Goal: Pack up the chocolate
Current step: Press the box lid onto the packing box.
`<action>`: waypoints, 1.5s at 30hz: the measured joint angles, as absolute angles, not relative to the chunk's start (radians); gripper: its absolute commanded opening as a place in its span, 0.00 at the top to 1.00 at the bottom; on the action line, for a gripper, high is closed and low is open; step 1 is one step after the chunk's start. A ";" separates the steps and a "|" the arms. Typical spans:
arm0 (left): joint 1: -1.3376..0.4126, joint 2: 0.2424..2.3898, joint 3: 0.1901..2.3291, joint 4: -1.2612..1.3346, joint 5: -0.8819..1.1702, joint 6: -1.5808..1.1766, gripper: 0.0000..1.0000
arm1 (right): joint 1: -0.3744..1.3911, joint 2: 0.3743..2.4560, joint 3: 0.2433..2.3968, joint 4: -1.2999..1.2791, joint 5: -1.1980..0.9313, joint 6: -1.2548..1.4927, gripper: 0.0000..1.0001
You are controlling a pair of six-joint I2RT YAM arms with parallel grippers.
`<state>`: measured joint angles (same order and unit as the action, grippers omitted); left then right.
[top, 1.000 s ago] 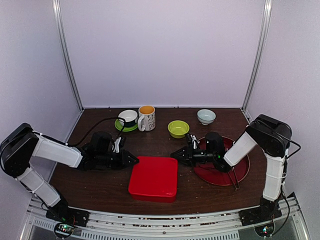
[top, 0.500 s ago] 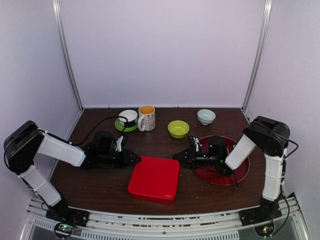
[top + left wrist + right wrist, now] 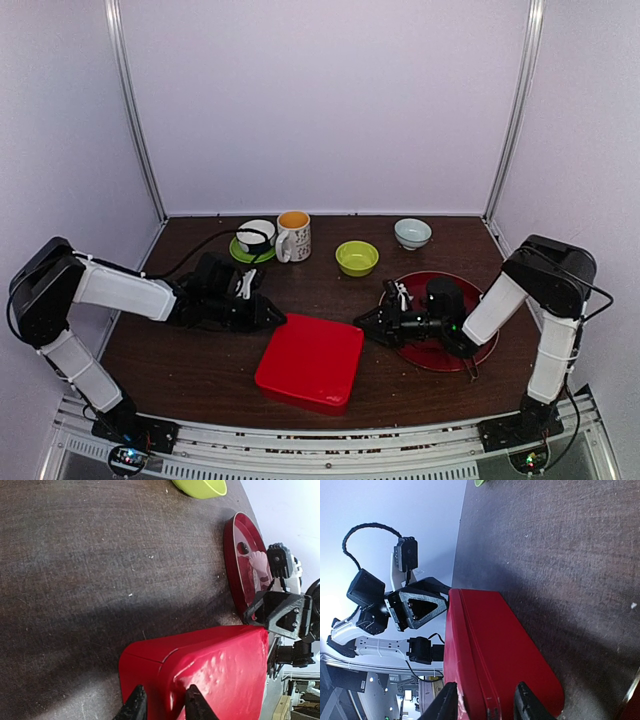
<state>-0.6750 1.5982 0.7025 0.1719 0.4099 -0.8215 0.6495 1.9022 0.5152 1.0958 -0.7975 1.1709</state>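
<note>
L gripper [image 3: 164, 703]: jaws nearly closed, pinching rim of red box [image 3: 308, 362] at its far-left corner, mid table [image 3: 75, 555]. R gripper [image 3: 485, 701]: jaws partly open astride box's right corner, contact unclear. One small dark chocolate [image 3: 243, 547] visible on red plate [image 3: 234, 587], just right of box.

Box and both arms block the middle; bare worktop lies behind and at the near left.

A red square lidded box [image 3: 310, 362] fills the centre of the dark brown worktop [image 3: 190, 375], hemmed by the left fingers [image 3: 135, 707] at its far-left corner and the right fingers [image 3: 445, 702] at its right edge. A round red plate [image 3: 482, 345] takes the right side. A lime-green bowl [image 3: 357, 257], white mug [image 3: 294, 236] and white cup [image 3: 256, 235] line the back, leaving a bare strip before the box.
</note>
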 measured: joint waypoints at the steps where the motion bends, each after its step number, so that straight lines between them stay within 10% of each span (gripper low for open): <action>1: -0.675 1.598 0.708 0.161 0.408 -0.818 0.71 | 0.650 1.893 0.509 1.093 -0.803 1.169 0.54; 18: -0.682 1.320 0.779 -0.141 0.308 -0.730 0.55 | 0.650 1.810 0.511 0.973 -0.849 1.070 0.19; 45: -0.867 0.743 0.421 -0.419 0.316 -1.042 0.71 | 0.682 1.773 0.567 0.774 -0.897 0.911 0.26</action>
<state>-0.8669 0.7429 0.4206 -0.4194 0.3157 -1.0416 0.6823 1.7733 0.5671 0.7738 -0.8974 0.9112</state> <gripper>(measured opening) 0.293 0.738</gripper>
